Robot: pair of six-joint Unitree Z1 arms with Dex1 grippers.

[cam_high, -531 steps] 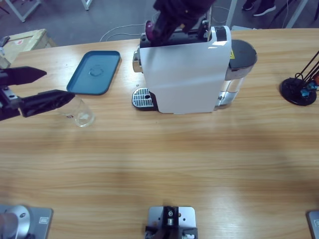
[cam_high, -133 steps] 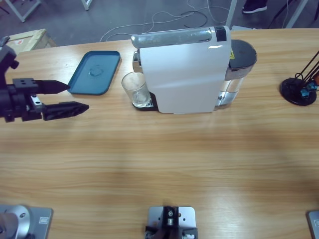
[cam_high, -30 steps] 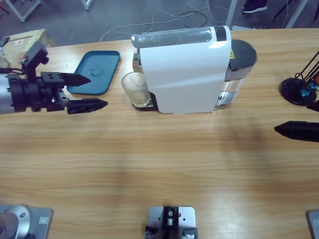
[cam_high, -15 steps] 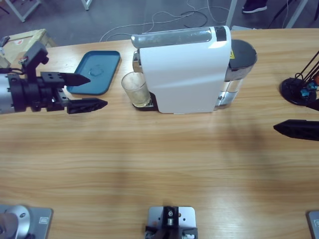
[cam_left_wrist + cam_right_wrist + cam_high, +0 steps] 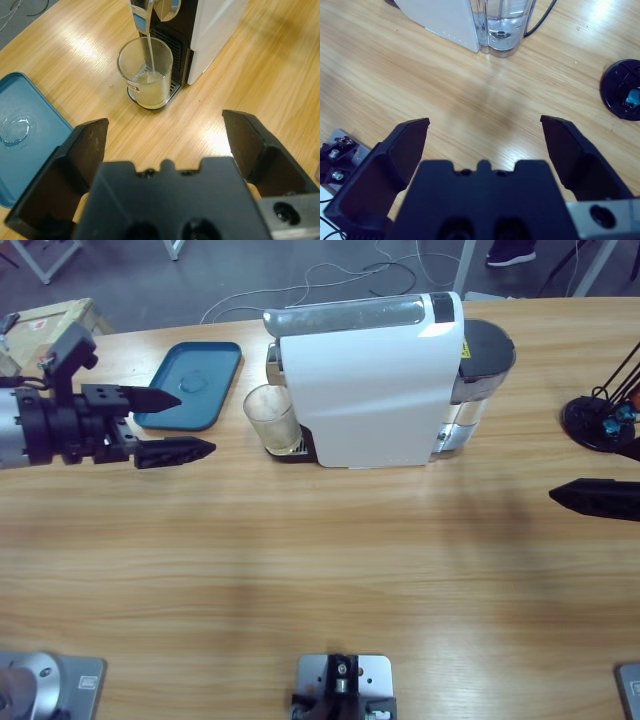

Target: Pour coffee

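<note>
Coffee [image 5: 149,82] streaming into the glass [image 5: 270,416] at 12, so both grippers [image 5: 172,425] [image 5: 590,498], fingers wide open and empty, should probably just wait.

left arm [image 5: 40,428] in from left edge, level over table, left gripper [image 5: 170,425] jaws spread wide, nothing between them, right gripper [image 5: 600,485] at right edge, one jaw tip showing in high view, jaws spread wide in wrist view, holding nothing
</note>
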